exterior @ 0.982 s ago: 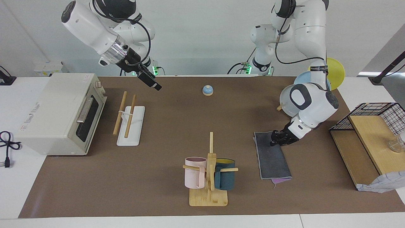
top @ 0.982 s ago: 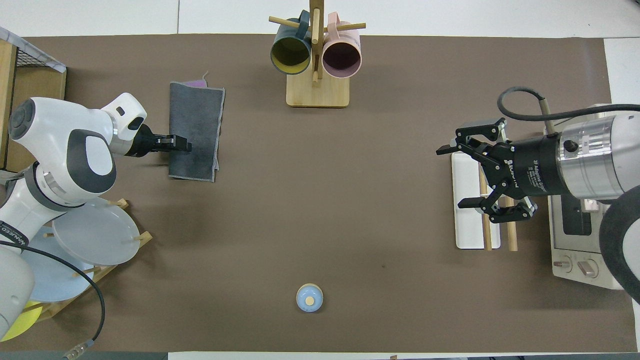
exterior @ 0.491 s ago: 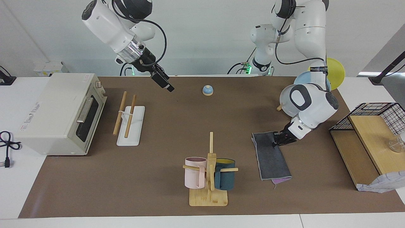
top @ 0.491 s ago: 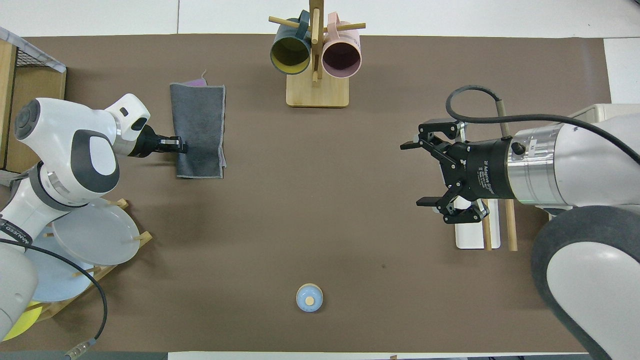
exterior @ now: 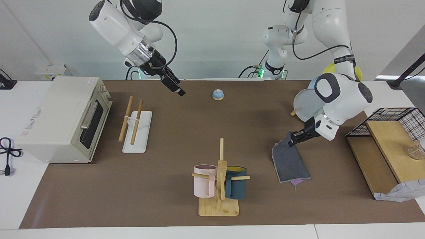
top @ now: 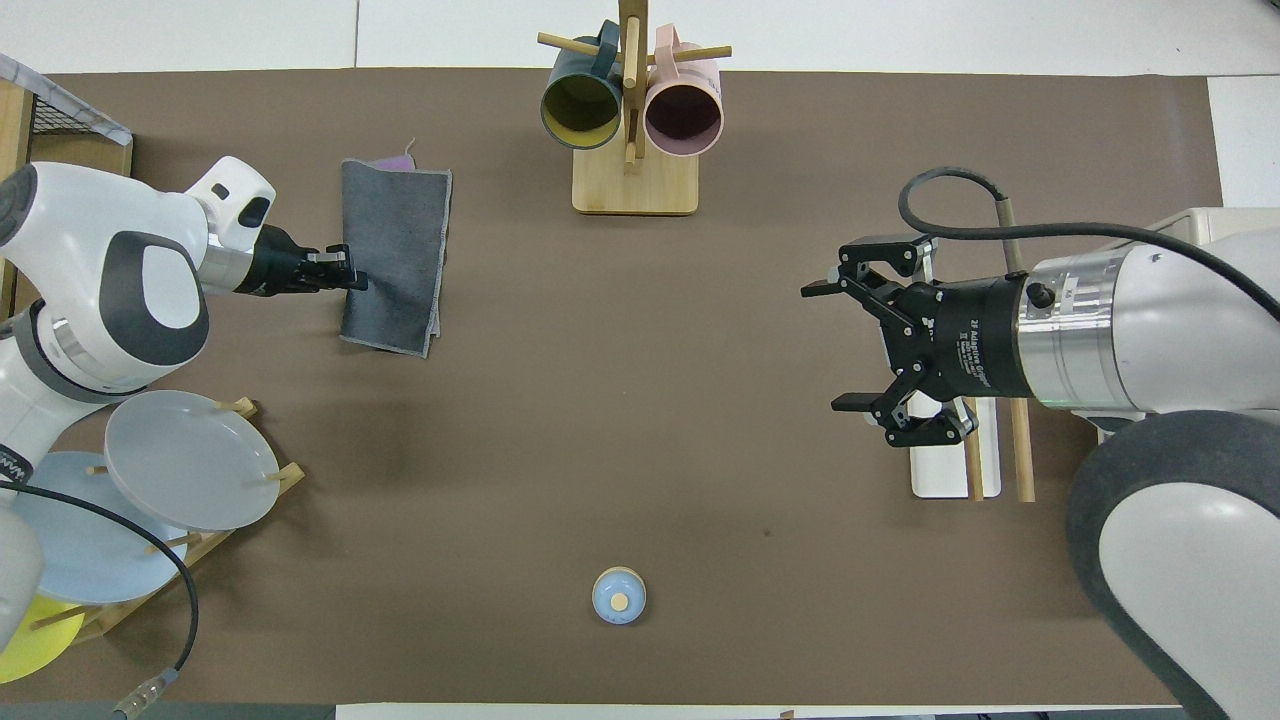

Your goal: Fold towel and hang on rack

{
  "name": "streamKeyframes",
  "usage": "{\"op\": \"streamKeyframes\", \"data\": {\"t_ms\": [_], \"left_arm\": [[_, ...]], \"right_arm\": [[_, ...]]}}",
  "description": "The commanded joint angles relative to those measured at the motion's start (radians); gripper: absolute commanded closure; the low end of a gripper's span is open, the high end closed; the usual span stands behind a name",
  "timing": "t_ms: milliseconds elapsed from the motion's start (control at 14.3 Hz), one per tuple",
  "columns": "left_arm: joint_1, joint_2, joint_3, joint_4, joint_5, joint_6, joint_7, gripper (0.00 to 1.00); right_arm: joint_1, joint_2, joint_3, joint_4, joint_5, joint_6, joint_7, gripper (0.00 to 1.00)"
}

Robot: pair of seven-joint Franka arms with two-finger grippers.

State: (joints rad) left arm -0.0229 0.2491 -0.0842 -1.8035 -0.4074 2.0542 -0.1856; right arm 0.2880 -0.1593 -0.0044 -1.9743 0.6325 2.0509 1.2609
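Note:
The folded towel [exterior: 291, 163] [top: 395, 250] shows its dark grey face, with a purple corner sticking out at the end farther from the robots. It lies toward the left arm's end of the table. My left gripper [exterior: 290, 140] [top: 350, 281] is shut on the towel's edge near the robots' end and holds that end a little above the table, while the other end rests on the mat. The rack [exterior: 131, 121] [top: 1020, 465] stands beside the toaster oven, partly covered in the overhead view by my right arm. My right gripper [exterior: 179, 92] [top: 829, 347] hangs open and holds nothing, over the mat between the rack and the bell.
A toaster oven [exterior: 63, 116] stands at the right arm's end. A bamboo mug tree [exterior: 219, 179] with two mugs stands beside the towel. A small blue bell [exterior: 217, 95] sits near the robots. A plate stand [top: 180, 470] and a wire-basket shelf [exterior: 388, 132] crowd the left arm's end.
My left gripper closed on the towel's edge and raised it, dragging the cloth slightly askew. My right arm swung from over the rack toward the table's middle.

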Motion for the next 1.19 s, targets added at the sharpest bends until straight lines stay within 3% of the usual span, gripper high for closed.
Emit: {"op": "streamKeyframes", "data": {"t_ms": [0,280,561,701,1122], "left_arm": [[-0.054,-0.042,0.001,0.071,0.076,-0.12,-0.263,1.0],[-0.118,-0.122,0.001,0.092,0.096,-0.172,-0.597,1.0],[-0.146,-0.201,-0.04,0.092,0.082,-0.167,-1.103,1.0],[-0.146,-0.215,-0.06,0.092,0.069,-0.151,-1.338,1.0],[-0.16,-0.252,-0.075,0.066,-0.004,-0.019,-1.86,1.0]], "right_arm": [[0.065,-0.012,0.003,-0.04,0.021,0.113,0.09,0.0],[0.141,0.035,0.003,-0.037,0.023,0.208,0.172,0.0],[0.212,0.082,0.003,-0.023,0.061,0.337,0.306,0.0],[0.238,0.141,0.003,0.015,0.188,0.399,0.339,0.0],[0.336,0.207,0.003,0.037,0.2,0.535,0.491,0.0]]}}
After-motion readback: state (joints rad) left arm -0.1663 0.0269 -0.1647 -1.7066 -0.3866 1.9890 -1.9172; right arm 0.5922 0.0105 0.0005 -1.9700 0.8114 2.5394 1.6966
